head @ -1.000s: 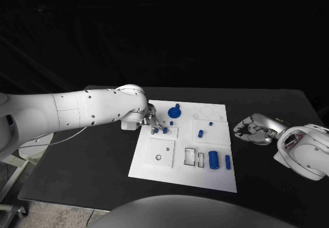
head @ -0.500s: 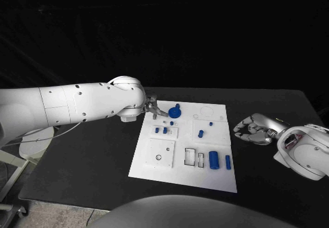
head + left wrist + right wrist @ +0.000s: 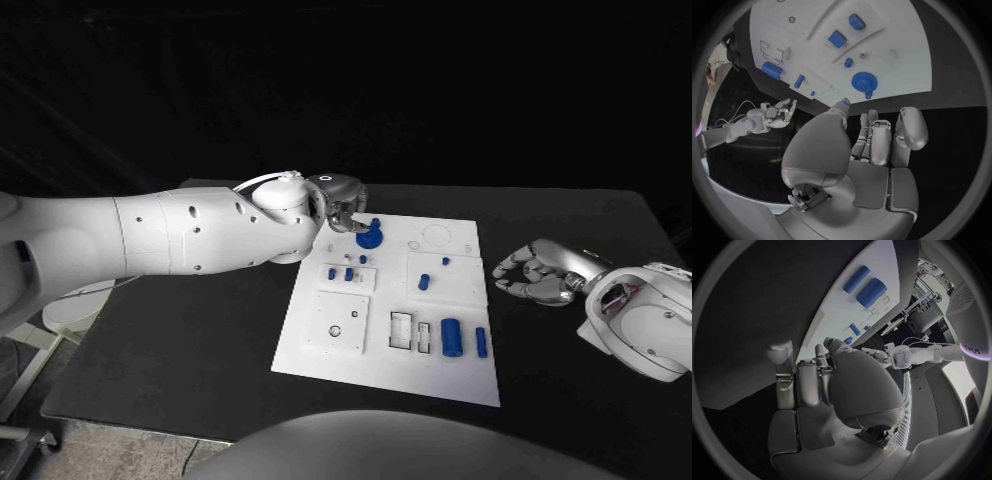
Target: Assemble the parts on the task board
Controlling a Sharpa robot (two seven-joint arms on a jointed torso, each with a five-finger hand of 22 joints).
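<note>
Table (image 3: 173,330) comes first, big and black, and it carries everything else. On its middle lies the white task board (image 3: 325,355), flat and square to the robot, so both arms can reach it from their own sides.

Next is the left arm (image 3: 173,240). It reaches over the far left corner of the board. Its left robot hand (image 3: 343,212) hangs just above the blue gear (image 3: 368,239). In the left wrist view the left robot hand (image 3: 879,140) has its fingers lying close together and pointing at the gear (image 3: 861,81), with a bit of blue at one fingertip. I cannot tell if it is pinching something or only touching. I think it is there to work on the gear, since that is the part right under it.

The right robot hand (image 3: 534,272) waits on the table beside the board's right edge. Its fingers are curled in and hold nothing. It looks parked out of the way, so it does not bump the left arm.

Now the small things. A fat blue cylinder (image 3: 450,337) and a thin blue bar (image 3: 479,342) lie loose near the board's near right side, next to empty slots (image 3: 408,332), so they look not yet put in. Two little blue pegs (image 3: 339,273) sit close together in the left part, and one more blue peg (image 3: 423,282) stands in the middle. Much of the job still seems left to do
</note>
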